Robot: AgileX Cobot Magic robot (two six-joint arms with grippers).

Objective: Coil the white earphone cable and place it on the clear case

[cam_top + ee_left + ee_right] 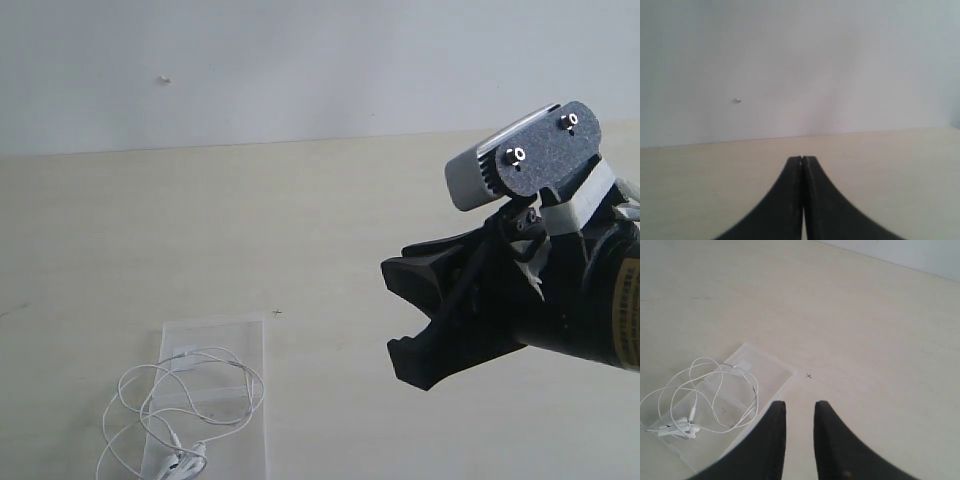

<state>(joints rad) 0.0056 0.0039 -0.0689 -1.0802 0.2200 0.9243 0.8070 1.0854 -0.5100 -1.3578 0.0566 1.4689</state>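
Observation:
The white earphone cable (205, 351) lies in loose loops on the clear case (250, 440) and spills past its left edge, near the table's front left. Its two earbuds (183, 462) rest together at the near end. In the right wrist view the cable (756, 392) and earbuds (677, 427) lie on the case (770, 371). My right gripper (799, 405) is open and empty, held above the table to the right of the case (390, 310). My left gripper (802, 159) is shut on nothing and faces the back wall; the exterior view does not show it.
A small pencilled cross (809, 375) marks the pale table just beyond the case's corner (277, 312). A plain white wall with a tiny speck (738, 100) stands behind the table's far edge.

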